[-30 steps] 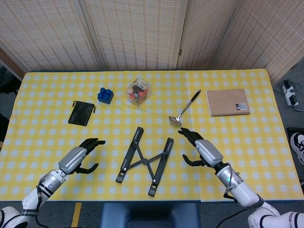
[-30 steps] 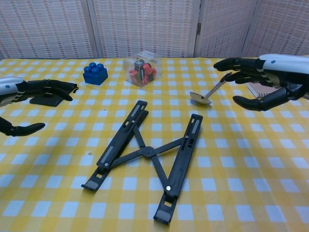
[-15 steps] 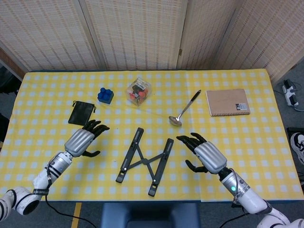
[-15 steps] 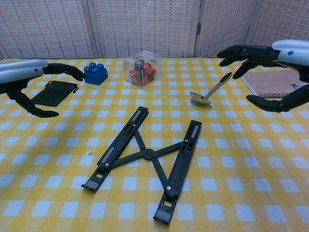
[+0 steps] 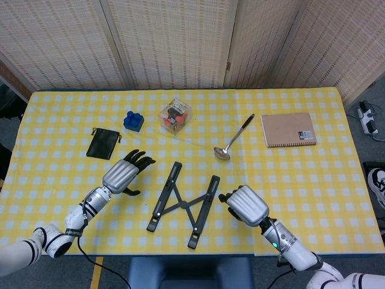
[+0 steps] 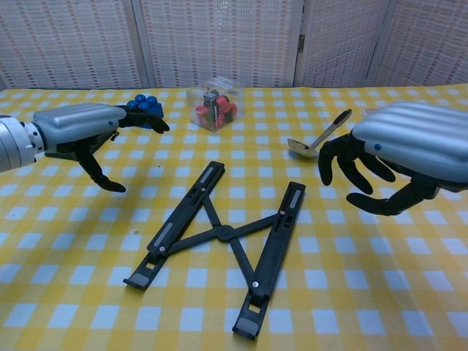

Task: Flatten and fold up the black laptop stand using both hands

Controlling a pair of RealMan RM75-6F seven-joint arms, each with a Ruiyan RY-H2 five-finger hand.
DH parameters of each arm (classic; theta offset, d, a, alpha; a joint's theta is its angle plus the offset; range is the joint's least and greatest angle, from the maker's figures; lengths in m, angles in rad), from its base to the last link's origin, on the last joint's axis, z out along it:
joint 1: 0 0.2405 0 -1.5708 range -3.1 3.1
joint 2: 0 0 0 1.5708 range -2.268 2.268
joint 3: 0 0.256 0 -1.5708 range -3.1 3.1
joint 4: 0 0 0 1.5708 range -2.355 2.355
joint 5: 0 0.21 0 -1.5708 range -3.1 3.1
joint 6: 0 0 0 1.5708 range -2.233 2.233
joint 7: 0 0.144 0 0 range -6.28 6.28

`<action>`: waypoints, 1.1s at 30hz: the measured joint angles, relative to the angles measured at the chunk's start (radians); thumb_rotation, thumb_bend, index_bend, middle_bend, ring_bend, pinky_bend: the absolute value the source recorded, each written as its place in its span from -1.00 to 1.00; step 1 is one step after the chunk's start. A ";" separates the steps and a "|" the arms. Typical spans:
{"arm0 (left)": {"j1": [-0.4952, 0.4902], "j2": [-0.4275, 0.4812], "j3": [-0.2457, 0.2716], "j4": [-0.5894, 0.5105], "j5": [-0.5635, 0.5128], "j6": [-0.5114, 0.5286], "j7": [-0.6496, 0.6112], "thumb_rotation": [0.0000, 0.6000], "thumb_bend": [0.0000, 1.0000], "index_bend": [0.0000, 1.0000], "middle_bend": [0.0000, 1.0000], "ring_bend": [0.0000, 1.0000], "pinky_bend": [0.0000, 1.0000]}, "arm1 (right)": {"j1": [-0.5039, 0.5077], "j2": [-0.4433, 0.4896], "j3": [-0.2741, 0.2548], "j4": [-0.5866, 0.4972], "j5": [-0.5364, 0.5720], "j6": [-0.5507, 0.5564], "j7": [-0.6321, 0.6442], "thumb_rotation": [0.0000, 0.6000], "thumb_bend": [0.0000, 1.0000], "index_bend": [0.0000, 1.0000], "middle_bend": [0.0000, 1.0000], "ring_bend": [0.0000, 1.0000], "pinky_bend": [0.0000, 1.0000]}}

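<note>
1. While the black laptop stand (image 5: pixel 183 204) lies flat, spread in an X near the table's (image 5: pixel 337 198) front edge, my right hand (image 5: pixel 245 205) hovers just beside it, fingers apart, empty.
2. Farther back, my left hand (image 5: pixel 122 175) hangs likewise, holding nothing.

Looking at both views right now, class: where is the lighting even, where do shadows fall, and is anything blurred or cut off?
Head view: even light, sharp throughout, only faint shadow under the laptop stand. Chest view: soft shadows under the stand's bars; the right hand looms large near the lens and is cut by the frame edge; the left hand is sharp.
</note>
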 measured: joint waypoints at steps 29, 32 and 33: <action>0.026 0.017 0.045 0.004 0.002 0.040 -0.078 1.00 -0.69 -0.75 -0.66 -0.90 -1.00 | 0.140 -0.398 0.074 0.573 0.120 -0.080 -0.010 1.00 -0.56 -0.02 0.57 0.60 0.51; 0.028 0.016 0.046 0.009 0.001 0.043 -0.082 1.00 -0.69 -0.75 -0.66 -0.90 -1.00 | 0.148 -0.421 0.077 0.604 0.118 -0.078 0.000 1.00 -0.56 -0.02 0.57 0.60 0.51; 0.029 0.016 0.046 0.010 0.001 0.043 -0.084 1.00 -0.69 -0.75 -0.66 -0.90 -1.00 | 0.151 -0.428 0.079 0.613 0.118 -0.078 0.002 1.00 -0.56 -0.02 0.57 0.60 0.51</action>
